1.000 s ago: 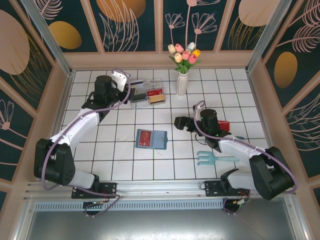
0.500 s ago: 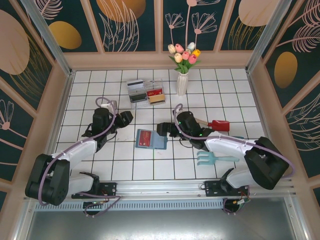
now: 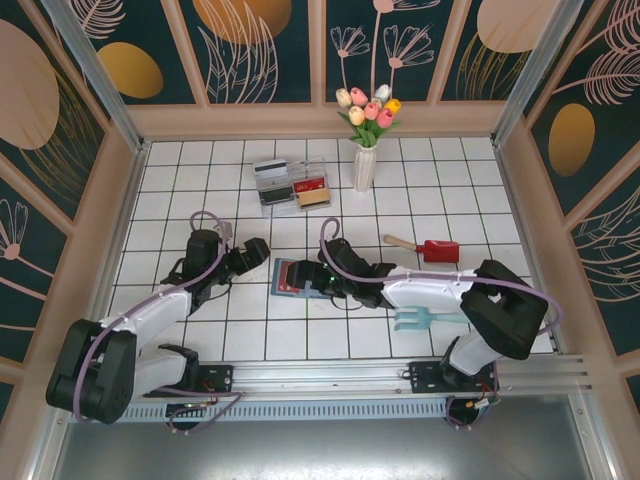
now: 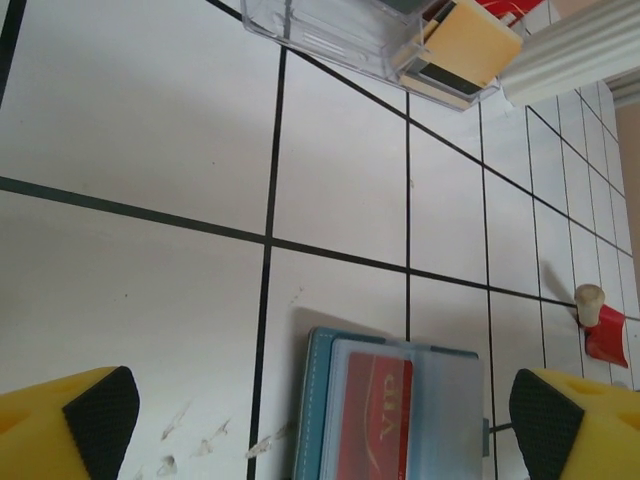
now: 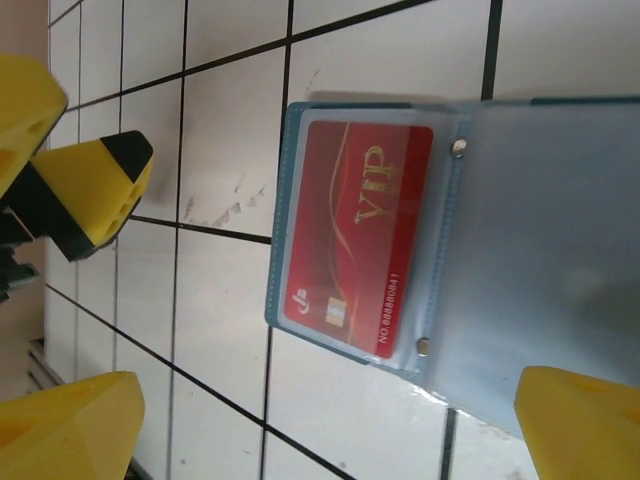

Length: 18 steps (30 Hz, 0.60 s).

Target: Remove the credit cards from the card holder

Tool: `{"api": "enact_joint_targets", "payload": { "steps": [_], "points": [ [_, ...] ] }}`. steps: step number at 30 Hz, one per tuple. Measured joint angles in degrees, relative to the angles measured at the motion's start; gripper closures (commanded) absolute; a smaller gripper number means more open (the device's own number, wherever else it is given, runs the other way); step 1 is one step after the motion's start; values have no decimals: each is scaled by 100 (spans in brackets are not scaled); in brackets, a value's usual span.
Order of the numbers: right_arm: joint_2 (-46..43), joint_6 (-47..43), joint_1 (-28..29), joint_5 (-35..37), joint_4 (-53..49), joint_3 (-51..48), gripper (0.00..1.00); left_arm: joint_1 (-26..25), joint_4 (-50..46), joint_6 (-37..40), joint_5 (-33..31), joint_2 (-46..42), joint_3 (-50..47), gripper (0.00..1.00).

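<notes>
Left jaws: wide apart, empty, low over the white-tiled tabletop (image 3: 170,190). The card holder (image 5: 540,220) lies open and flat just ahead of them, toward their right. A red card (image 5: 350,235) marked VIP sits in its left pocket. A clear tray (image 4: 330,30) holding a tan card (image 4: 470,45) stands well beyond these jaws.

Right jaws: wide apart, gripping nothing, spread over the holder from its right side. Contact unclear. A light-blue rake (image 3: 425,318) lies behind them, beside that arm.
</notes>
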Motion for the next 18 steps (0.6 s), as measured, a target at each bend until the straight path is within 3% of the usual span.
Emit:
{"api": "enact_joint_targets", "payload": {
  "steps": [2, 9, 14, 18],
  "points": [
    [120, 149, 2, 20, -4, 107, 15, 0, -59, 68, 133, -85, 0, 5],
    [579, 446, -48, 33, -46, 584, 49, 0, -195, 127, 741, -103, 0, 5],
    [931, 546, -247, -63, -57, 693, 60, 0, -197, 13, 968, -101, 0, 10],
    [1222, 485, -457, -262, -92, 793, 65, 0, -212, -81, 1104, -101, 0, 23]
  ]
}}
